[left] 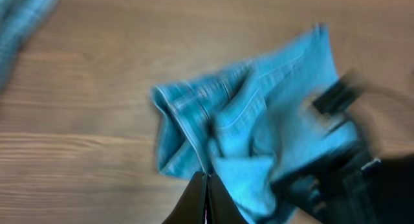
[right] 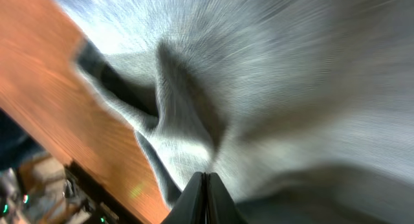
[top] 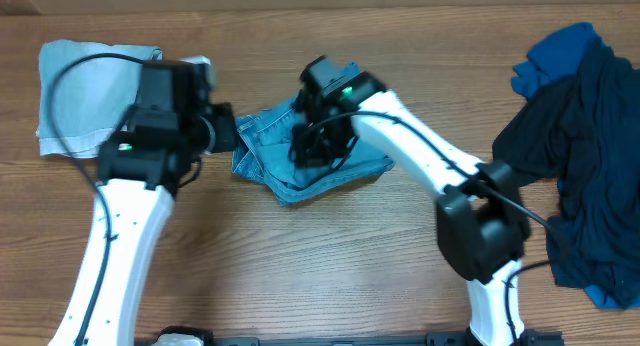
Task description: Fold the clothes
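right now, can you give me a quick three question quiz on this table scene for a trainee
1. True or false: the jeans lie flat and fully spread out.
2. Where is the dark pile of garments? A) at the left edge of the table B) at its right edge C) under the jeans
3. Short answer: only one of the left tool and the right tool is at the jeans. Which one?

Key
1. False, they are bunched up.
2. B
3. The right tool.
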You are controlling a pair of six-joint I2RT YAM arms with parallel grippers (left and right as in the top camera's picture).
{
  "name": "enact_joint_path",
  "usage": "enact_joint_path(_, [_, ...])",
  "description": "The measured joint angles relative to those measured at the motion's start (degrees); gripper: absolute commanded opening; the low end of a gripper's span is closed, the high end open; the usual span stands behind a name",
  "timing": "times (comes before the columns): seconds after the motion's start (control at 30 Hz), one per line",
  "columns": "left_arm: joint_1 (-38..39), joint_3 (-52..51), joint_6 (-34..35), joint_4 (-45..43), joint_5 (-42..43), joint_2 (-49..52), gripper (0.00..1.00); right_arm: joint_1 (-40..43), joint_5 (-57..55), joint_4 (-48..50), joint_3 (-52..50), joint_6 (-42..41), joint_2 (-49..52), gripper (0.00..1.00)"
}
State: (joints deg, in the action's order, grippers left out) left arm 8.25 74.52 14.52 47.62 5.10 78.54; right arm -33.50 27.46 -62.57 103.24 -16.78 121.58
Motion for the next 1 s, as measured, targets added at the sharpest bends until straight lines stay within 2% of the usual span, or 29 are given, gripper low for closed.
enact_joint_path(0.13, [9.84,-7.48,-7.02,-8.85,2.97,5.75,0.04,3.69,-5.88,-9.35,1.14,0.2,-9.97,0.04])
enact_joint_path(0.23, [14.75,-7.54,-10.27,-13.03,2.64,11.04,0.04,2.62,-7.17,-9.79,-1.57,-0.59,-11.23,0.04])
enact_joint_path(0.33, [14.91,-7.65,-11.19,-17.62,2.38,20.48,0.04,2.32,-7.69,-9.53,-6.78,-1.2,-10.6,0.04])
enact_joint_path(0.43, [14.91,-7.69,-11.74,-23.23,1.95,25.53,0.04,1.79,-8.15,-7.91,-9.38,-2.32,-10.49,0.04])
enact_joint_path(0.57, [14.86,-7.69,-11.76,-25.4,-0.07,26.75,0.04,-0.44,-8.22,0.5,-12.35,-6.78,-10.45,0.04])
enact_joint_path(0.67, [13.16,-7.69,-11.74,-26.43,-0.61,26.82,0.04,-2.43,-8.15,9.55,-16.46,-14.36,-10.4,0.04])
enact_joint_path(0.83, [9.38,-7.69,-11.54,-26.38,0.81,26.82,0.04,-2.54,-8.9,11.17,-17.49,-20.94,-10.4,0.04])
enact_joint_path(1.0, [7.34,-7.69,-10.01,-26.43,5.73,26.82,0.04,-2.54,-10.75,18.14,-17.66,-26.43,-10.4,0.04])
